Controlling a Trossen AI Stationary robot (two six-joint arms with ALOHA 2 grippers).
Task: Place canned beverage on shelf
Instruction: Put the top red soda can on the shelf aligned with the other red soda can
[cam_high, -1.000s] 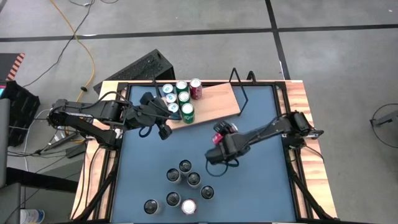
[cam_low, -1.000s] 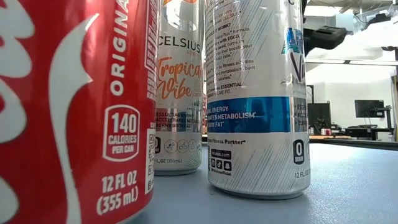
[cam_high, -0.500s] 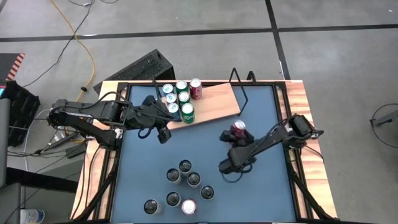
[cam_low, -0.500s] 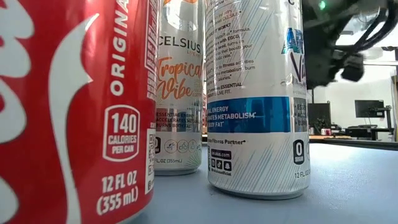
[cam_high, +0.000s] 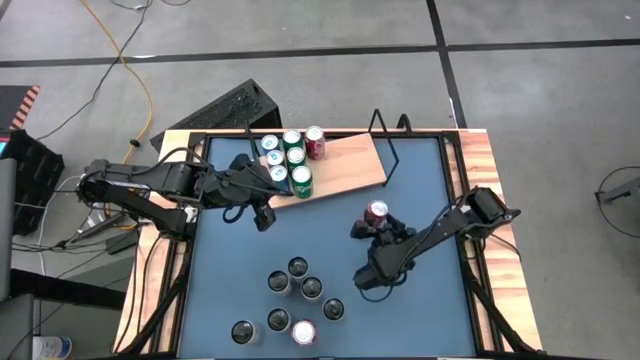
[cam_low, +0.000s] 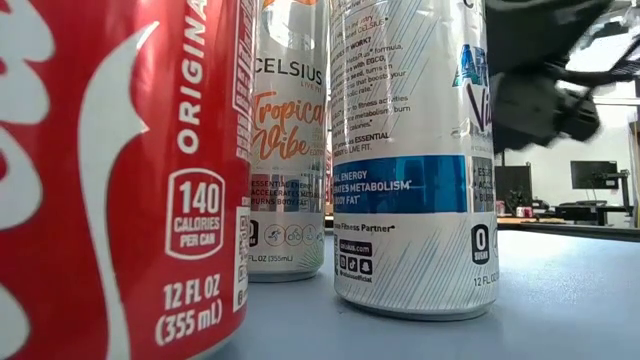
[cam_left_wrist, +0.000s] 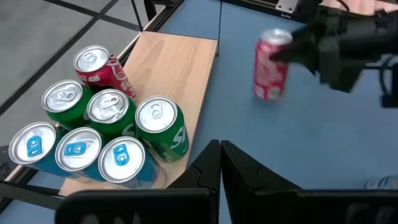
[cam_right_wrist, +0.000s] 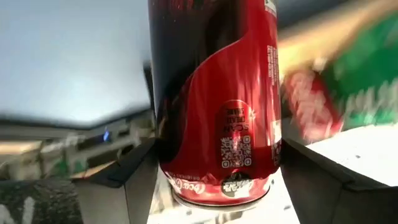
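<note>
Red can (cam_high: 377, 211) upright btwn right pincer (cam_high: 374, 228) fingers (gripped)

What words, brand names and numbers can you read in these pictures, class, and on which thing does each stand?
"ORIGINAL", "140 CALORIES PER CAN", "12 FL OZ (355 mL)": red can, low view.
"CELSIUS", "Tropical Vibe": orange-lettered can.
"ACCELERATES METABOLISM", "Fitness Partner", "0 SUGAR", "12 FL OZ": blue-banded can.
"SCAN": by the code on the red can between the right gripper's fingers.
The finer print, and the cans on the shelf: too small to read.
</note>
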